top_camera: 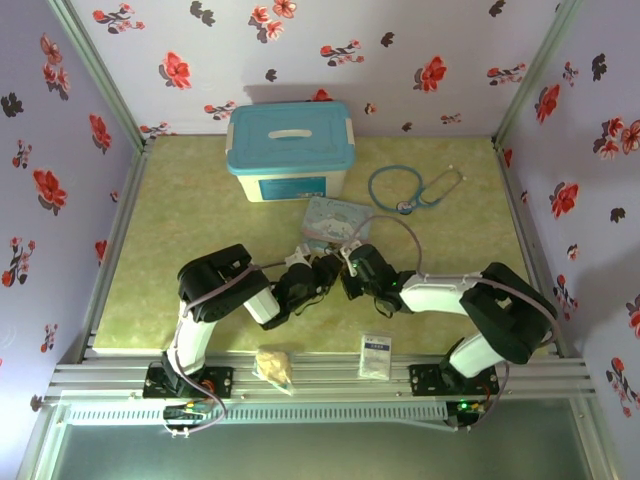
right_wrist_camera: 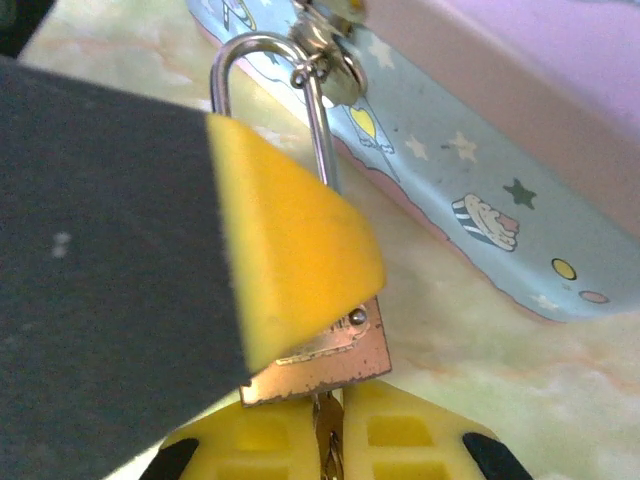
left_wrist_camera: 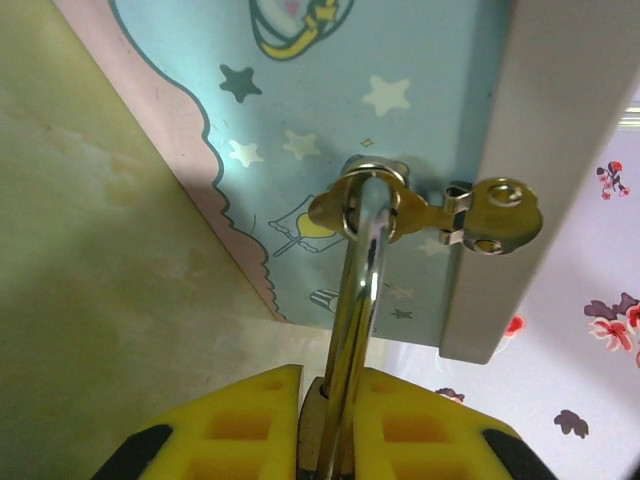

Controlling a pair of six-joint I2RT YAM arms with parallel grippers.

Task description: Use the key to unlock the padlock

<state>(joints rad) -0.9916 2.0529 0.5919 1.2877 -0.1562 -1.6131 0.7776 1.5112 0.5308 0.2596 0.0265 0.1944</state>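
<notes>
Marbled green tabletop (right_wrist_camera: pixel 480 380): left gripper (left_wrist_camera: pixel 330 410) clamps padlock (right_wrist_camera: pixel 335 355); right gripper (right_wrist_camera: pixel 327 448) pinches key (right_wrist_camera: pixel 325 422) at padlock's six o'clock, shaft pointing twelve.

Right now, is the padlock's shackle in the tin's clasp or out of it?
In. The silvery shackle of the padlock passes through the ring of the clasp on the tin.

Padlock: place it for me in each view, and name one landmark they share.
Right wrist: padlock at centre, brass body low, shackle hooked at upper left.
Left wrist: shackle rising from bottom centre through the hasp.
Top: too small to pick out, at the near edge of the tin.
Shared landmark: the tin, in all three.
</notes>
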